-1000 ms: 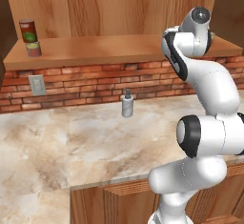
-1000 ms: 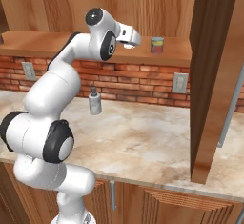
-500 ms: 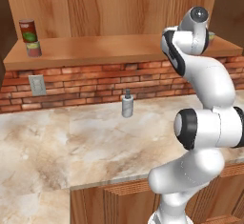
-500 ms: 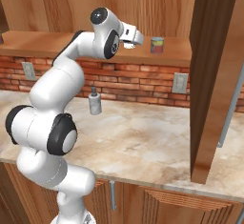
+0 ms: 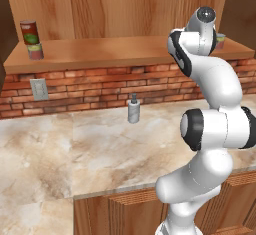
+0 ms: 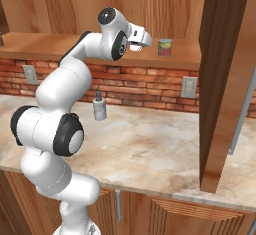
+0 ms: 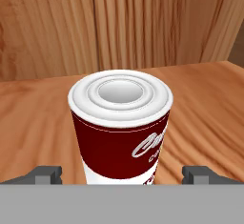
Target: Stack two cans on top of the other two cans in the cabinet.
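A red can with a white band [image 7: 121,127] stands upright on the cabinet shelf [image 7: 33,118], close in front of the hand and between my open gripper's [image 7: 121,173] wide-apart fingers [image 7: 47,173]. In the right base view the gripper [image 6: 146,40] reaches along the shelf to this can [image 6: 165,47]. Another can [image 5: 220,41] peeks out from behind the arm in the left base view. At the shelf's far left the dark red-brown can with a green patch [image 5: 30,31] sits on top of a small can [image 5: 35,52] with a yellow and red label. The second such can stands at the right of the shelf.
A grey pump bottle [image 5: 133,110] stands on the marble counter [image 5: 75,144] against the brick wall. A thick wooden post [image 6: 222,79] rises at the right of the cabinet, close to the can. Wooden drawers run below the counter edge.
The hand has crept a little forward, deeper into the cabinet, closer to the red can. The cans have not moved.
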